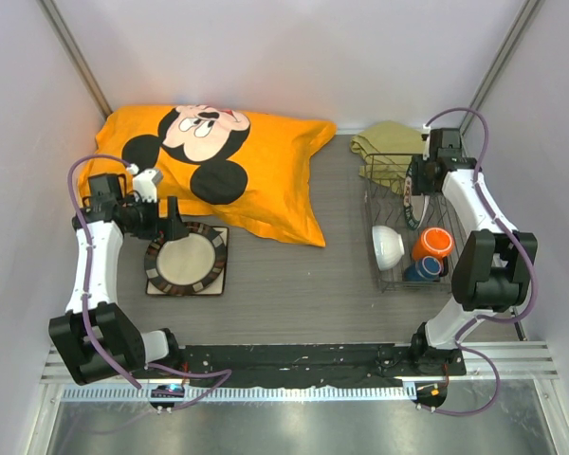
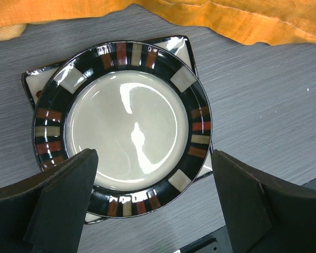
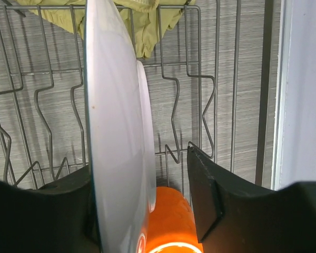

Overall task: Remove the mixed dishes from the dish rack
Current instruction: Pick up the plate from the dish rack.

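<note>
While the left arm reaches over the near-left part of the desk (image 1: 303, 284), its tool (image 2: 152, 158) hangs well above it with both dark fingers (image 2: 68, 190) spread wide and nothing between them. Right beneath it is the white plate with the dark patterned rim (image 2: 129, 126). That plate lies flat on the square cream plate (image 2: 183, 48), of which only the corners peek out. The pair sits just in front of a big orange cushion (image 1: 256, 180) printed with a cartoon mouse. The fingers do not touch the rim.

Over on the right stands the dark wire dish rack (image 1: 395, 210), with an olive-green cloth (image 1: 387, 144) bunched at its far end. The right tool (image 3: 139, 158) is down inside the rack, straddling a round plate (image 3: 113, 121) that stands on edge among the wires, pale on the side I can see. This tool is spread too, not clamped: one finger sits close against the plate, while a clear gap shows between the plate and the other finger.

In the near half of the rack a white bowl (image 1: 387, 246) lies tipped on its side. An orange mug (image 1: 433, 243) sits just beside it, and a small dark-blue cup (image 1: 423, 270) is tucked close in front of the mug.
</note>
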Available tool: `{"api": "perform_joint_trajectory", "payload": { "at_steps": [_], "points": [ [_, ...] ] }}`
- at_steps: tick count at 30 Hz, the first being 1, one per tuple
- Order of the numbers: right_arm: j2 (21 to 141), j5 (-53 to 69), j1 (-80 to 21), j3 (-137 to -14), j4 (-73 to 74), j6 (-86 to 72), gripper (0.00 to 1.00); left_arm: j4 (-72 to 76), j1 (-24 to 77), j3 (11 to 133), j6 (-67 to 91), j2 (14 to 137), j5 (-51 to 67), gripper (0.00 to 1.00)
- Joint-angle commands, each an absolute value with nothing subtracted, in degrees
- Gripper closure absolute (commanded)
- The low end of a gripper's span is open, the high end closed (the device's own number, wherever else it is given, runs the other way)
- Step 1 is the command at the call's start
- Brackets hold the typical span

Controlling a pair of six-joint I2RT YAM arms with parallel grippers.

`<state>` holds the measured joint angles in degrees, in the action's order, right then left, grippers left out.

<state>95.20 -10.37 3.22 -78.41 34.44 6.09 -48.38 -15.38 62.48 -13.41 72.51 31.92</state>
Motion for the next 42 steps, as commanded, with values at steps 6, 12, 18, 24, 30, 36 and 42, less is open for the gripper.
{"api": "perform_joint_trajectory", "payload": {
  "at_steps": [6, 12, 18, 24, 30, 36, 42],
  "points": [
    [95.62, -5.28, 3.78, -78.66, 31.99, 5.1, 0.59, -46.49, -14.85, 61.79, -12.48, 72.68, 32.43, 0.06],
    [95.01, -5.36, 3.78, -79.71, 32.34, 5.19, 0.7, -46.49, -14.85, 61.79, -12.48, 72.95, 32.43, 0.06],
    [94.31, -5.54, 3.87, -82.35, 34.36, 5.71, 0.8, -46.41, -14.77, 62.05, -12.39, 73.04, 32.78, 0.05],
    [93.25, -5.45, 3.87, -86.12, 37.17, 5.98, 0.87, -46.49, -14.77, 62.67, -12.13, 73.3, 32.96, 0.05],
    [93.25, -5.27, 3.87, -87.98, 38.93, 6.24, 0.94, -46.49, -14.5, 62.75, -11.87, 73.3, 33.31, 0.05],
    [93.43, -5.36, 3.87, -87.71, 39.02, 6.5, 0.97, -46.49, -14.59, 62.49, -11.95, 73.13, 33.22, 0.05],
    [93.34, -7.99, 3.87, -88.24, 39.11, 6.85, 0.97, -46.06, -14.59, 61.7, -12.04, 73.3, 33.4, 0.05]
  ]
}}
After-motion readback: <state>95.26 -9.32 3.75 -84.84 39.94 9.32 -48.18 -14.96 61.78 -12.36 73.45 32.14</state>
